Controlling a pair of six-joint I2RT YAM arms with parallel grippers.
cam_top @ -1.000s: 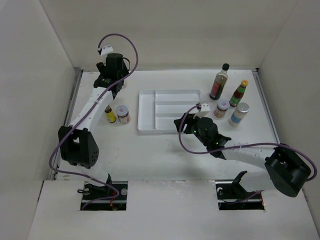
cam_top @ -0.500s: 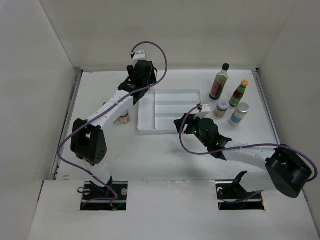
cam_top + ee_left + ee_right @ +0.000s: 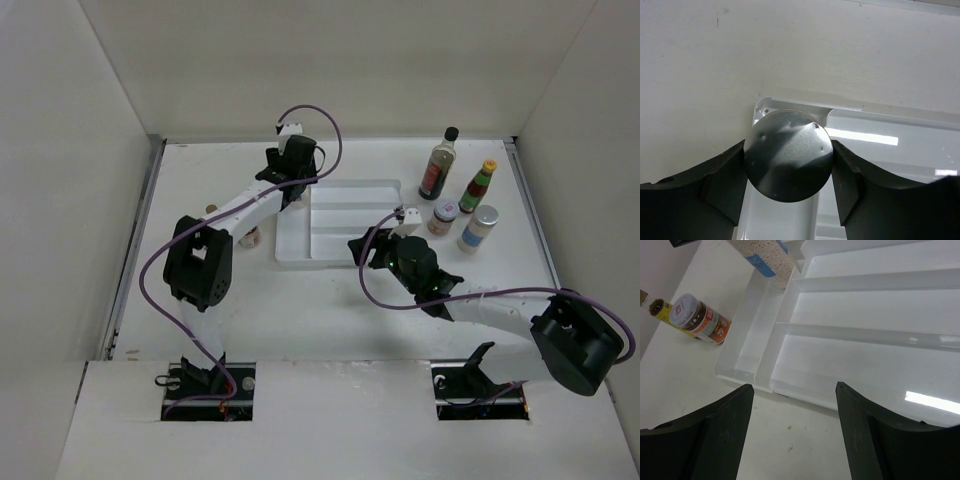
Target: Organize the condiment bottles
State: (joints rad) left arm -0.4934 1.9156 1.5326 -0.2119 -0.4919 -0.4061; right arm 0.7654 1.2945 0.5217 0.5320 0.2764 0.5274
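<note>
silver-capped shaker [image 3: 788, 155] held over the far-left corner of the white tray [image 3: 880, 122]
left gripper [image 3: 789, 177] pinches its sides upright, likely for lowering into the end slot; right gripper [image 3: 794, 425] hangs spread, empty, by the near rim.

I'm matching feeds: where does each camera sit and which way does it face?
Top external: above, behind the bases, looking down on the table; both arms show.
Left wrist: looks down at the silver-capped shaker clamped in the left gripper, above the tray.
Right wrist: looks across the tray past the open right gripper.
Shared: both wrist views show shaker and tray.
</note>
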